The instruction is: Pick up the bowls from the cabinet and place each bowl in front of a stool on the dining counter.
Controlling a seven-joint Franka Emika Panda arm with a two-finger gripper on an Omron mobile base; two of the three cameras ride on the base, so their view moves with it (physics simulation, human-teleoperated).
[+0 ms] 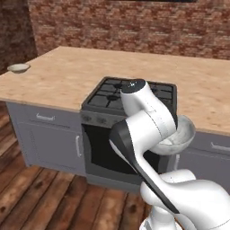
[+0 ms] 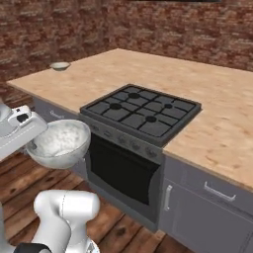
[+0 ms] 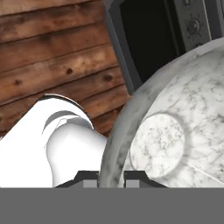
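My gripper [image 3: 111,177] is shut on the rim of the grey-white marbled bowl [image 3: 175,131], with one fingertip on each side of the wall. The bowl [image 2: 62,141] hangs upright below counter height, in front of the grey base of the dining counter [image 2: 217,128], left of the oven door. In the left base view the bowl [image 1: 182,134] peeks out from behind my forearm. The cream bowl [image 1: 18,68] rests on the far left corner of the counter [image 1: 67,76], also visible as the cream bowl [image 2: 60,65]. The cabinet and stools are out of view.
A black gas cooktop [image 2: 141,111] is set into the counter's near edge, with a dark oven front [image 2: 123,170] under it. Grey drawer and door fronts [image 1: 49,134] flank the oven. A brick wall stands behind and wood flooring [image 3: 57,57] lies below.
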